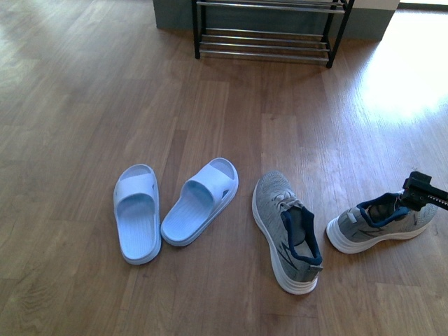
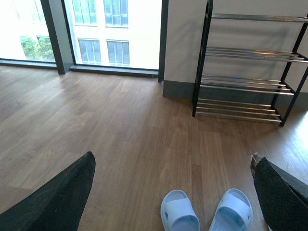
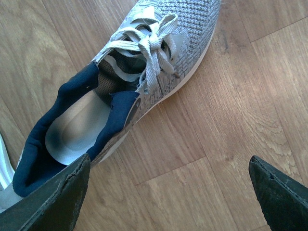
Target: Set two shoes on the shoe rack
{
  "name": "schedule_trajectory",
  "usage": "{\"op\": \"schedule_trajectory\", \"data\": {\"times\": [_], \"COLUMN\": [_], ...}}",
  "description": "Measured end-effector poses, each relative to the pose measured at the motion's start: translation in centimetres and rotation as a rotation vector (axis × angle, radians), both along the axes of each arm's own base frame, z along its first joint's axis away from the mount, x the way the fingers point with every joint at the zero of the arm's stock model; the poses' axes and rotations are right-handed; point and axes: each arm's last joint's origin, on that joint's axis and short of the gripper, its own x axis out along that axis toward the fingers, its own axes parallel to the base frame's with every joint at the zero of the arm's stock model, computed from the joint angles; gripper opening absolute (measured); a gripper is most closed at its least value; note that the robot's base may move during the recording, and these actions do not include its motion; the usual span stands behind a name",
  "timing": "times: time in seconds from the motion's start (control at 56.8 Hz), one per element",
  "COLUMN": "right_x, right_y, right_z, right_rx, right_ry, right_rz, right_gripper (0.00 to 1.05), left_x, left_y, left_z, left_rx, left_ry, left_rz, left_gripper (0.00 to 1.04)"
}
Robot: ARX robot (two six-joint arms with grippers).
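The right end effector (image 3: 169, 160) hangs spread wide and empty over the right-hand grey sneaker (image 3: 144, 82), with one pad (image 3: 53, 202) at its navy heel collar. I judge it should shift until the collar wall sits between the pads, then close firmly. The second sneaker (image 1: 287, 231) lies on the floor at its 9 o'clock, with two pale blue slides (image 1: 199, 199) beyond. The left end effector (image 2: 172, 158) is open and empty. Far off at 12 o'clock stands the shoe rack (image 1: 266, 44), and nothing blocks the way.
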Motion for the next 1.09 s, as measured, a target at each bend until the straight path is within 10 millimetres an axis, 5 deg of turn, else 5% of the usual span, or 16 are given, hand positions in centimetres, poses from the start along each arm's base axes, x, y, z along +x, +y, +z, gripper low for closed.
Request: {"op": "schedule_trajectory", "data": {"times": [0.37,0.845,1.092], "right_x": [1.9,4.1,4.1], "right_y": [0.6,-1.1,-1.7], "right_z": [-4.1,-8.2,-8.9], "right_rx": [0.053,0.172,0.188], "right_ry": [0.065,0.084,0.078], "right_rz": [-0.003,-0.136,-0.152], "right_gripper": [0.96,0.95,0.49], "left_x": [0.0,0.0,0.0], "left_y": [0.0,0.0,0.0], "left_z": [0.0,0.0,0.0], "left_rx": [0.000,0.000,0.000], "left_ry": [0.000,0.000,0.000], "left_rz": [0.000,0.000,0.000], "left_gripper": [0.95,0.95,0.95]}}
